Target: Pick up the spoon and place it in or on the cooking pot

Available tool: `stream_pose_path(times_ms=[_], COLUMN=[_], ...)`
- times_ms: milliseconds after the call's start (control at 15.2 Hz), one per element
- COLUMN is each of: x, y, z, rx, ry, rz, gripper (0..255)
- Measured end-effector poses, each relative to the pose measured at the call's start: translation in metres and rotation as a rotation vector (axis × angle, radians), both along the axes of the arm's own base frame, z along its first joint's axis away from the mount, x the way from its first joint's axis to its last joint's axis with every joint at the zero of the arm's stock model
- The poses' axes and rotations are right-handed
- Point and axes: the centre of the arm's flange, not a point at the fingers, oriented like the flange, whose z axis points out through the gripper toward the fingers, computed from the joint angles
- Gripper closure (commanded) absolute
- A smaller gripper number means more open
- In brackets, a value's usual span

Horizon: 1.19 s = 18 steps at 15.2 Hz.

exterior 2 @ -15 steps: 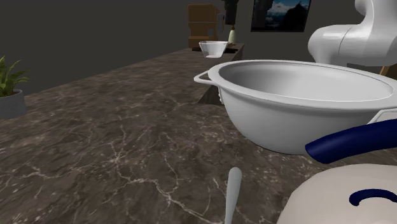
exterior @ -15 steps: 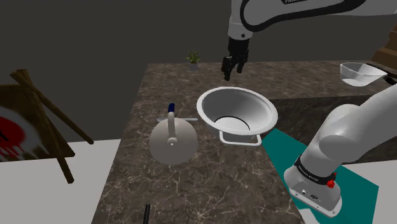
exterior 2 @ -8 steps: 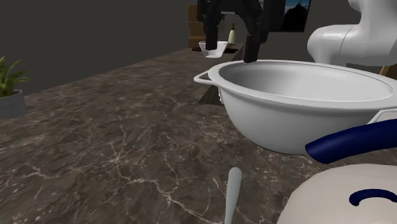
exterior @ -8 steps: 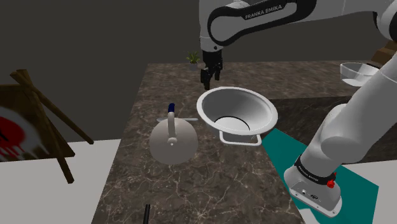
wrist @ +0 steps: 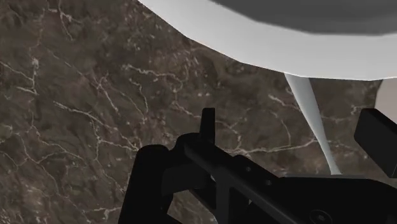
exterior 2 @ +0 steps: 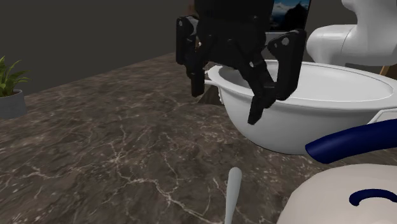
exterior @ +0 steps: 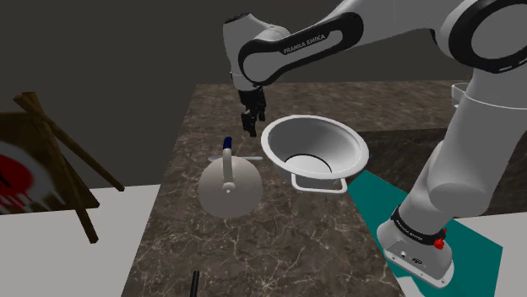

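Note:
The cooking pot (exterior: 315,150) is a wide white bowl with loop handles, standing on the dark marble counter (exterior: 253,245); its wall also shows close up (exterior 2: 299,121) (wrist: 286,32). The spoon (exterior 2: 232,194) is a pale slim piece lying on the counter between the pot and a round white lidded vessel (exterior: 230,187) with a navy handle (exterior 2: 356,140). Its tapered handle (wrist: 312,118) runs out from under the pot's rim. My black gripper (exterior: 251,125) (exterior 2: 224,105) (wrist: 291,130) hangs open above the counter, just off the pot's rim at the shoulder view's left, with nothing between its fingers.
A small potted plant (exterior 2: 9,89) stands at the counter's far side. A wooden easel with a painting (exterior: 51,152) leans beyond the counter's edge at the shoulder view's left. A teal mat (exterior: 380,198) lies by the stand (exterior: 418,249). A dark object (exterior: 195,283) lies near the front edge.
The arm has swung toward the shoulder view's left and come lower, bringing the gripper from behind the pot to beside its rim. The fingers stay open. Spoon and pot have not moved.

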Motion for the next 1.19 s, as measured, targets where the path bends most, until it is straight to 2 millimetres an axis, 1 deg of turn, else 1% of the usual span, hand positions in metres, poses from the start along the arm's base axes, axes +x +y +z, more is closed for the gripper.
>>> stream_pose_path(times_ms=[132,264,396,462,528,594,660,792,1188], x=[0.009,0.019,0.023,0.031,0.033,0.029,0.029,0.031,0.03], y=[0.019,0.043,0.068,0.073,0.082,0.087,0.087,0.084,0.082], z=[-0.018,-0.033,-0.044,-0.043,-0.051,-0.063,-0.071,-0.076,-0.08], rx=[-0.014,-0.028,-0.043,-0.054,-0.056,-0.056,-0.056,-0.05,-0.036], ry=[0.018,0.035,0.045,0.037,0.046,0.057,0.06,0.048,0.018], rz=[0.057,0.114,0.165,0.186,0.204,0.215,0.218,0.223,0.225], gripper=[0,0,0,0,0,0,0,0,0])
